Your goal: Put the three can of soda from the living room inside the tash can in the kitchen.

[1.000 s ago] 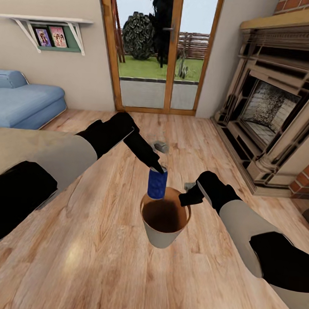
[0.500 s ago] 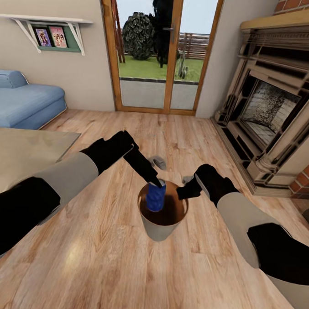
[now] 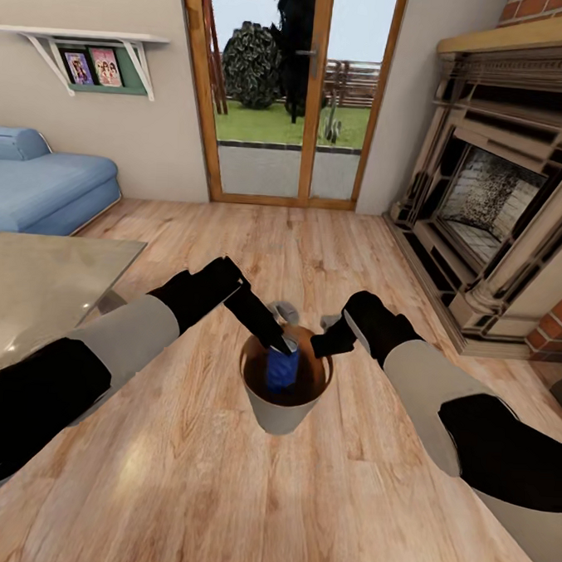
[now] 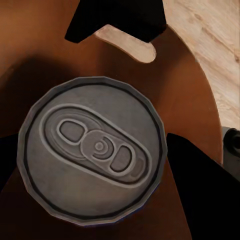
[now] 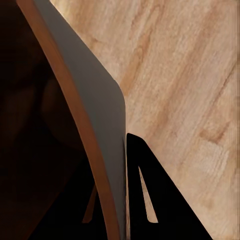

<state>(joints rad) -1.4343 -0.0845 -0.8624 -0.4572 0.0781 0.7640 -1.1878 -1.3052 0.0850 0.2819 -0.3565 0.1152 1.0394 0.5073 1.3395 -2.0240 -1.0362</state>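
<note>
Scene: a living room with a light wood floor (image 3: 178, 474), a blue sofa (image 3: 45, 188) at the upper left of the frame, a fireplace (image 3: 494, 202) at the right and a glazed garden door (image 3: 288, 90) at top centre.

Bin: the trash can (image 3: 283, 414), pale outside and brown inside, sits at the centre of the head view, gripped at its rim and, by the look of it, held clear of the floor.

Can: a soda can (image 3: 282, 369), blue-sided here and silver-topped, hangs upright inside the bin's mouth, its top about level with the rim; the left wrist view looks straight down on its pull-tab lid (image 4: 92, 150).

Left pincer: the left gripper (image 3: 279, 344) pinches the can at its top, dark fingers (image 4: 200, 185) on either side of the lid.

Right pincer: the right gripper (image 3: 320, 347) is clamped on the bin's far-right rim; the right wrist view shows one finger (image 5: 150, 200) outside the wall and the other in the dark inside it.

Other objects: two small grey shapes show just behind the bin; they seem to be parts of the grippers, not separate things.

Step in hand: dropping a can into the bin, judged well advanced.

Next move: likely spreading the left fingers to let the can fall, then lifting that arm clear without knocking the rim, while the right hand keeps the bin level.
</note>
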